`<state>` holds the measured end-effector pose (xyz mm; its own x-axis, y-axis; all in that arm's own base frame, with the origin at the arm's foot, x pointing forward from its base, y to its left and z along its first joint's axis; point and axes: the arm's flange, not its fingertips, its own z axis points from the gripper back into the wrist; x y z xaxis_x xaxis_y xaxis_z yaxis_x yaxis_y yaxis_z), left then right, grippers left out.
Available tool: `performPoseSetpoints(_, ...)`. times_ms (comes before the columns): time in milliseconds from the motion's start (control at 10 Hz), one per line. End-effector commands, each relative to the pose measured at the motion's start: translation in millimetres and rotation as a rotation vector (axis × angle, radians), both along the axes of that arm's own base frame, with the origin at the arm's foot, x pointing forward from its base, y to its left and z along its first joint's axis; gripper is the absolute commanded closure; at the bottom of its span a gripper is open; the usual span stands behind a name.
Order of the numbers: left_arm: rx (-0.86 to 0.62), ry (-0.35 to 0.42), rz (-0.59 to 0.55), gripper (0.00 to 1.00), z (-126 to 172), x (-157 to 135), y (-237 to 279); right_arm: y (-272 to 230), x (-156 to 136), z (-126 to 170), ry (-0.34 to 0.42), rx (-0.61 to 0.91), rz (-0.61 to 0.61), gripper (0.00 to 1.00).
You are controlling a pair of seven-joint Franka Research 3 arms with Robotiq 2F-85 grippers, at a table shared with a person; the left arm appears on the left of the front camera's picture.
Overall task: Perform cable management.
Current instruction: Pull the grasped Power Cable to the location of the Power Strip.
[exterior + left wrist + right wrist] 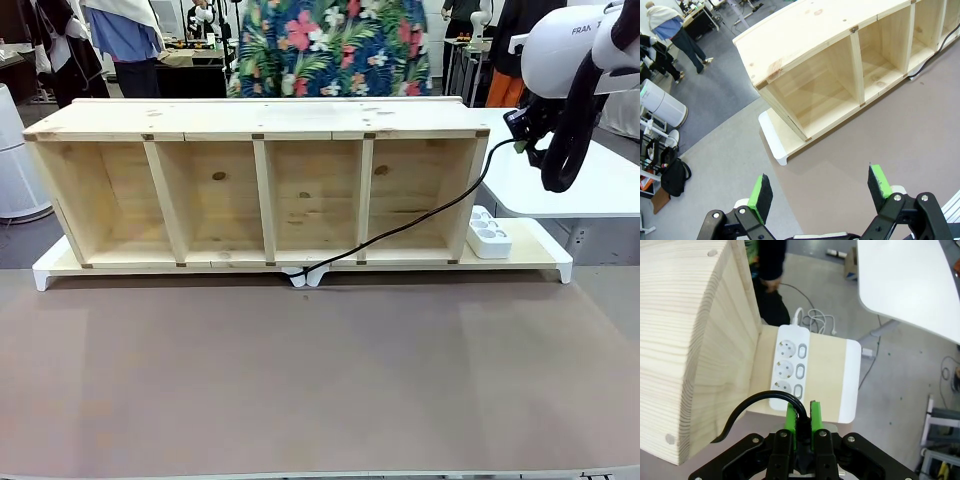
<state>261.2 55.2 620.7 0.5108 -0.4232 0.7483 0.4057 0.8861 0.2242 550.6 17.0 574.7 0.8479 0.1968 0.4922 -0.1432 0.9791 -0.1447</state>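
1. Right gripper [802, 412], raised beside the right end of the wooden shelf unit [260, 190], was clamped shut on the cable [755, 402], with the black cord pinched between its green pads [790, 415].
2. From that grip the cable slanted down past the unit's right wall and across the open front of the rightmost compartment. It reached the front edge of the white-edged board [545, 255] under the unit, near the middle, beside a small white piece [305, 278]. The plug could not be made out.
3. White power strip [488, 236] lay on the board just beside the unit's right end, below the raised gripper.
4. Left gripper [820, 187] hung above the left edge of the brown table [880, 150], jaws spread wide with nothing between them.
5. Person in a floral shirt [335, 45] stood at the far side, behind the unit.
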Motion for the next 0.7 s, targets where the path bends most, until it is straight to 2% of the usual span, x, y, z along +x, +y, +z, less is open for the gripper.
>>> performPoseSetpoints(0,-0.011,-0.008,0.014,0.0,0.7,2.6,-1.4,-0.7,0.1,-2.6,0.005,-0.008,0.001,0.86)
performPoseSetpoints(600,-0.011,-0.008,0.014,0.0,0.7,2.6,-1.4,-0.7,0.1,-2.6,0.005,-0.008,0.001,0.86)
